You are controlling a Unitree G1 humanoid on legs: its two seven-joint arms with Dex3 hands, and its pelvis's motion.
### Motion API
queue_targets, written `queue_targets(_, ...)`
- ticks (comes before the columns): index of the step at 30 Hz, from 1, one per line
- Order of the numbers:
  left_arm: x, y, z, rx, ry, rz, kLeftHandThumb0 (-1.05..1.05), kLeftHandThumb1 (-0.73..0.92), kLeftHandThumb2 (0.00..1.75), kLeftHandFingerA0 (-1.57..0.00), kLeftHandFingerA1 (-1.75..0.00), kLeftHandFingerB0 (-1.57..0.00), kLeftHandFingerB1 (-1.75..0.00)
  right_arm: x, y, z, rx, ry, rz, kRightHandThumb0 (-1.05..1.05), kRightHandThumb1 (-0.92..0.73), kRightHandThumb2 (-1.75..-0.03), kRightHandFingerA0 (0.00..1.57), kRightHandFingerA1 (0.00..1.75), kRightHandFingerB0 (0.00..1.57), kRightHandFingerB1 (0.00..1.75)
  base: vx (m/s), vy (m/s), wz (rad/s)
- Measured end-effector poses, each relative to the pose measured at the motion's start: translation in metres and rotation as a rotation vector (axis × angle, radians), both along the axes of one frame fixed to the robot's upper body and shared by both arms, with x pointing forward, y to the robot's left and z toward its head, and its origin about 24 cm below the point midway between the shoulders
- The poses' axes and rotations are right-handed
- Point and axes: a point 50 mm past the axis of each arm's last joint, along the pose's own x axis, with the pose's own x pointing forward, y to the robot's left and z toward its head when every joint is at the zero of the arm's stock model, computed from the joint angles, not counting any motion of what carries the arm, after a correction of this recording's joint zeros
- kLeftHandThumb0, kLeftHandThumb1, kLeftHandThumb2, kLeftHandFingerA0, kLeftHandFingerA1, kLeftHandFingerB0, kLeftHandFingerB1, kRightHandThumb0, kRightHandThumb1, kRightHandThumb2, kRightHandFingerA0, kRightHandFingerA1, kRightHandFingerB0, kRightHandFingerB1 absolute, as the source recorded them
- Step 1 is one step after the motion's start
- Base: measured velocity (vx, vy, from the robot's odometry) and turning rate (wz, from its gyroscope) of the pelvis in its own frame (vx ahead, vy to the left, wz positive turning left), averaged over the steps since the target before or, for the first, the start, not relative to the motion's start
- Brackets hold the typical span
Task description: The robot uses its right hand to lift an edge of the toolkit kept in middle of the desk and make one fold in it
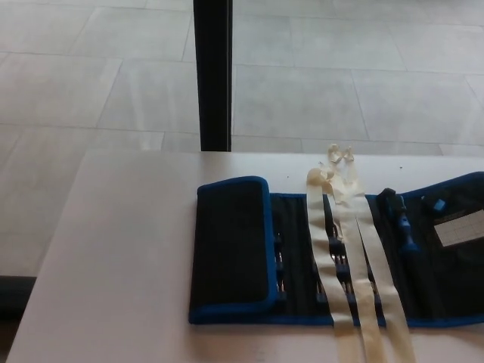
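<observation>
**Observer:** Where is the toolkit (333,257) sitting right now?

**Me:** It is lying flat on the white table (128,257), toward the right half of my head view, and running off the picture's right edge. It is a black roll with blue trim. Its left end is lying folded over as a flap (231,246), covering the part underneath, with the blue border curving round its corners.

**Observer:** What is showing on the open part?

**Me:** Rows of small tools are sitting in pockets just right of the flap, too dark for me to name. Three pale ribbon straps (355,272) are lying across the roll from the far edge to the near one, and their ends are bunching in a loose knot (336,162) on the table just beyond the roll. A blue-handled tool (403,223) is resting further right, and a pale label (460,227) is showing near the right edge.

**Observer:** And your fingers?

**Me:** Neither of my hands is appearing in the view, so I cannot tell how my fingers are standing, wide, narrow or holding anything.

**Observer:** Anything behind the table?

**Me:** A dark upright post (212,76) is standing beyond the far edge, with pale floor tiles (340,83) spreading out behind it.
</observation>
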Motion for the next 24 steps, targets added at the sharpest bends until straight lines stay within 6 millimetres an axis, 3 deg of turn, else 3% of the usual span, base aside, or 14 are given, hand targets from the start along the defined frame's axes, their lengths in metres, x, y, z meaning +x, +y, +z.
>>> queue_targets(4, 0.003, 0.011, 0.01, 0.005, -0.039, 0.057, -0.75, 0.9, 0.66, -0.55, -0.69, -0.43, -0.53, 0.0, -0.011, 0.008, 0.038, -0.106, -0.138, -0.73, -0.79, -0.63, 0.7, 1.15, 0.17, 0.87, 0.0, 0.0, 0.0)
queue_targets(5, 0.002, 0.013, 0.011, 0.005, -0.044, 0.069, -0.73, 0.88, 0.66, -0.57, -0.74, -0.5, -0.68, -0.001, -0.013, 0.009, 0.048, -0.126, -0.17, -0.75, -0.84, -0.63, 0.56, 1.12, 0.33, 1.07, 0.0, 0.0, 0.0)
queue_targets(7, 0.002, 0.017, 0.014, 0.003, -0.057, 0.094, -0.73, 0.87, 0.66, -0.56, -0.71, -0.48, -0.62, -0.004, -0.018, 0.011, 0.066, -0.167, -0.237, -0.76, -0.83, -0.64, 0.66, 1.18, 0.15, 0.91, 0.0, 0.0, 0.0)
queue_targets(9, 0.003, 0.02, 0.017, 0.001, -0.072, 0.115, -0.73, 0.88, 0.66, -0.55, -0.7, -0.52, -0.66, -0.006, -0.025, 0.015, 0.079, -0.21, -0.302, -0.76, -0.84, -0.63, 0.66, 1.19, 0.15, 0.9, 0.0, 0.0, 0.0)
queue_targets(10, 0.003, 0.022, 0.018, -0.002, -0.081, 0.128, -0.73, 0.88, 0.66, -0.55, -0.71, -0.53, -0.68, -0.008, -0.03, 0.019, 0.085, -0.236, -0.343, -0.76, -0.83, -0.63, 0.83, 1.35, 0.09, 0.93, 0.0, 0.0, 0.0)
queue_targets(11, 0.003, 0.023, 0.019, -0.004, -0.086, 0.138, -0.73, 0.88, 0.66, -0.55, -0.71, -0.53, -0.68, -0.009, -0.034, 0.021, 0.086, -0.256, -0.373, -0.76, -0.83, -0.63, 0.83, 1.35, 0.09, 0.93, 0.0, 0.0, 0.0)
queue_targets(12, 0.003, 0.024, 0.02, -0.006, -0.09, 0.147, -0.73, 0.88, 0.66, -0.54, -0.7, -0.49, -0.61, -0.011, -0.039, 0.024, 0.089, -0.281, -0.41, -0.77, -0.62, -1.1, 0.77, 1.12, 0.13, 0.71, 0.0, 0.0, 0.0)
queue_targets(13, 0.003, 0.024, 0.02, -0.008, -0.093, 0.153, -0.73, 0.88, 0.66, -0.54, -0.7, -0.49, -0.61, -0.012, -0.041, 0.026, 0.092, -0.296, -0.433, -0.77, -0.62, -1.1, 0.77, 1.12, 0.13, 0.71, 0.0, 0.0, 0.0)
queue_targets(14, 0.002, 0.025, 0.021, -0.009, -0.097, 0.161, -0.73, 0.88, 0.66, -0.52, -0.7, -0.47, -0.6, -0.014, -0.045, 0.029, 0.095, -0.318, -0.465, -0.78, -0.89, -0.63, 0.87, 1.22, 0.02, 0.9, 0.0, 0.0, 0.0)
queue_targets(15, 0.002, 0.026, 0.022, -0.01, -0.101, 0.168, -0.74, 0.89, 0.66, -0.51, -0.69, -0.43, -0.55, -0.015, -0.049, 0.032, 0.099, -0.345, -0.498, -0.76, -0.87, -0.63, 0.69, 1.21, 0.05, 0.89, 0.0, 0.0, 0.0)
queue_targets(18, 0.001, 0.029, 0.024, -0.014, -0.113, 0.192, -0.74, 0.89, 0.66, -0.54, -0.66, -0.41, -0.51, -0.012, -0.062, 0.046, 0.107, -0.441, -0.579, -0.8, -0.84, -0.64, 0.78, 1.21, 0.01, 0.89, 0.0, 0.0, 0.0)
queue_targets(20, -0.001, 0.031, 0.024, -0.015, -0.115, 0.202, -0.74, 0.89, 0.66, -0.54, -0.69, -0.47, -0.6, -0.006, -0.07, 0.058, 0.109, -0.507, -0.611, -0.81, -0.84, -0.64, 0.65, 1.05, 0.05, 0.88, 0.0, 0.0, 0.0)
queue_targets(21, -0.001, 0.032, 0.025, -0.015, -0.117, 0.209, -0.74, 0.89, 0.66, -0.54, -0.69, -0.47, -0.6, 0.0, -0.077, 0.07, 0.11, -0.566, -0.63, -0.81, -0.84, -0.64, 0.65, 1.05, 0.05, 0.88, 0.0, 0.0, 0.0)
queue_targets(24, -0.003, 0.034, 0.027, -0.017, -0.125, 0.228, -0.74, 0.88, 0.65, -0.52, -0.71, -0.44, -0.57, 0.018, -0.09, 0.1, 0.112, -0.706, -0.654, -0.8, -0.77, -0.64, 0.83, 0.77, 0.24, 0.8, 0.0, 0.0, 0.0)
